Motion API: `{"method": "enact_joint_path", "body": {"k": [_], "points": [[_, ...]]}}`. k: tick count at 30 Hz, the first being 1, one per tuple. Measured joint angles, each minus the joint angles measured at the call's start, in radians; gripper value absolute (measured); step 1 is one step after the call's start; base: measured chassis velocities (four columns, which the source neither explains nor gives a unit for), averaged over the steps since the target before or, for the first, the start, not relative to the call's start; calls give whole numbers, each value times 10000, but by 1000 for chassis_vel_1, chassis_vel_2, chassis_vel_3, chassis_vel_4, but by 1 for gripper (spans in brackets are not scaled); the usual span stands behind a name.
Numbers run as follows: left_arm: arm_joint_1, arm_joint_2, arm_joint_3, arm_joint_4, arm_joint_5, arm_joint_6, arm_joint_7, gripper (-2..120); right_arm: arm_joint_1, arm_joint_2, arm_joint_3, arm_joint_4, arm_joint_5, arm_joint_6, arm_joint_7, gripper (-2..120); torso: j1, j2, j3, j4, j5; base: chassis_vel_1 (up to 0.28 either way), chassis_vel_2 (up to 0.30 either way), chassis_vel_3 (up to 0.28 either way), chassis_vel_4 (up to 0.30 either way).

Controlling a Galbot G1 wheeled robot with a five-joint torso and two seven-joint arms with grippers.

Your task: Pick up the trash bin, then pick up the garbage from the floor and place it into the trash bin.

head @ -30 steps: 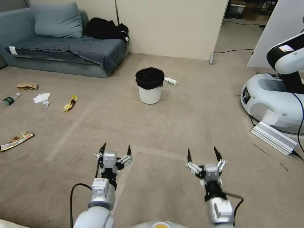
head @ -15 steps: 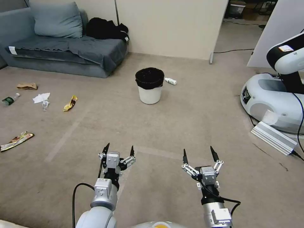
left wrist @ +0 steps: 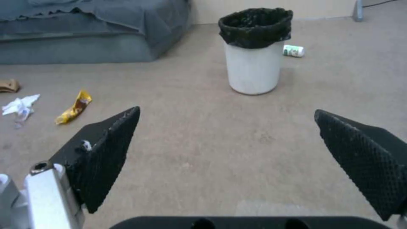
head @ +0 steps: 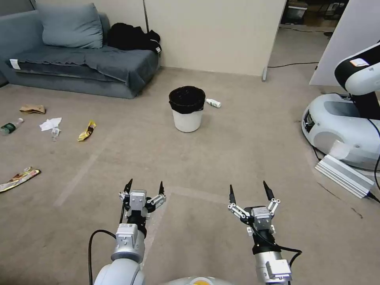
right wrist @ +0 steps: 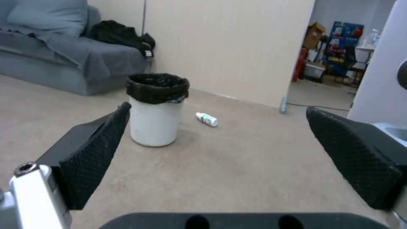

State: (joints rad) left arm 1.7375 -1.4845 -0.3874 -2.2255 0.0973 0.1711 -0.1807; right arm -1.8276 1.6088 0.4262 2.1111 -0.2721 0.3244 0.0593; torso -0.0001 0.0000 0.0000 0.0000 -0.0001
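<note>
— How are the fingers being held?
— Both the left gripper (head: 144,187) and right gripper (head: 250,189) are being held wide, empty.
— The trash bin (head: 187,109)?
— It is being left mid-floor, well ahead; since earlier, the left gripper has hardly moved.

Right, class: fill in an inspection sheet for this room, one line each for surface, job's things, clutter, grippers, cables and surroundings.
Surface: beige carpet floor, faint pale lines.
Job's things: small round white plastic bin with black bag liner, upright; white green-label plastic bottle lying just behind it; yellow snack wrapper, crumpled white tissue, brown paper bag, clear bottle and gold-red wrapper scattered to the robot's left.
Clutter: silver metal rail.
Grippers: left gripper and right gripper open, empty, held low, short of the bin.
Cables: black cable by the partition.
Surroundings: grey-blue sofa, white robot base.
</note>
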Motion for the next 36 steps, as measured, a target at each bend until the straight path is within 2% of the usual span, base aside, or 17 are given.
{"method": "enact_joint_path", "body": {"k": [13,36], "points": [[353,21,-2,-190,67,-118,-193,100,83,-5,194,64,156,-30,-123,100,1,0,0,1,2,-253,260,264,-267],[555,39,108,-326,173,-173,-251,100,153,-7,217,198,193,-163,-173,100,1,0,0,-1,-1,-334,324,335,-339]]}}
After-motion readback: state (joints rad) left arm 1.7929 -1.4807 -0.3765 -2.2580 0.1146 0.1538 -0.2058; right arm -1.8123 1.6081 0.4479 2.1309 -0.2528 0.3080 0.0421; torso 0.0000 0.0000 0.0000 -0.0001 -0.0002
